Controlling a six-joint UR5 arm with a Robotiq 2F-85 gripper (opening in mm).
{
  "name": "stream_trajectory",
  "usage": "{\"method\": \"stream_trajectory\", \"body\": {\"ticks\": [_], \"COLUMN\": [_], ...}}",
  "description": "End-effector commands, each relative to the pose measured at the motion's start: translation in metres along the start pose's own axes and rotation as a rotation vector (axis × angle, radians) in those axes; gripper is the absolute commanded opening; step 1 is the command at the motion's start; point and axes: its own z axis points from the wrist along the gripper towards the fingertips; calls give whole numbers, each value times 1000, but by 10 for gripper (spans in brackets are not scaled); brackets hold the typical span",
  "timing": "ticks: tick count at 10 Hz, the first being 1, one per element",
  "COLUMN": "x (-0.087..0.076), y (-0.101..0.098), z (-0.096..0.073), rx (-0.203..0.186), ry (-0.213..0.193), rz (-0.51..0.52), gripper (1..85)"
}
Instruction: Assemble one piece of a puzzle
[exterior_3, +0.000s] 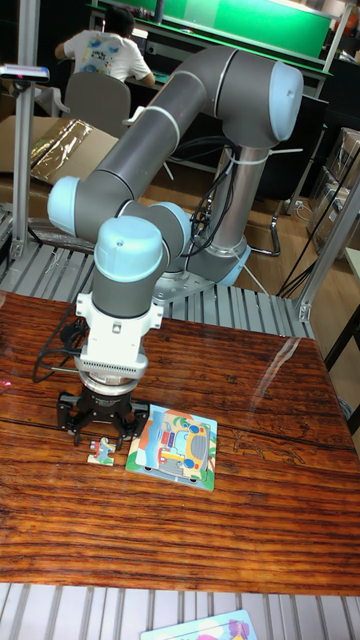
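Hovering low, the gripper (100, 437) is spread open over a loose puzzle piece (101, 453) lying on the table (250, 400), just left of the puzzle board (176, 448); a centred, square grasp is advised.

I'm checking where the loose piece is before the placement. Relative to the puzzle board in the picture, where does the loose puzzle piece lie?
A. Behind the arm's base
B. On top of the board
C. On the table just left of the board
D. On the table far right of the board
C: the loose puzzle piece lies on the wooden table just left of the puzzle board, under the gripper.
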Motion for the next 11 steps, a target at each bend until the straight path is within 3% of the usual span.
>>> {"method": "stream_trajectory", "body": {"ticks": [1, 7, 9, 11], "x": [-3, -4, -2, -3], "y": [2, 7, 5, 7], "z": [-1, -2, -2, -3], "rx": [-9, -8, 6, 2], "ry": [-7, -10, -2, -2], "rz": [14, 17, 34, 37], "gripper": [603, 597, 510, 507]}}
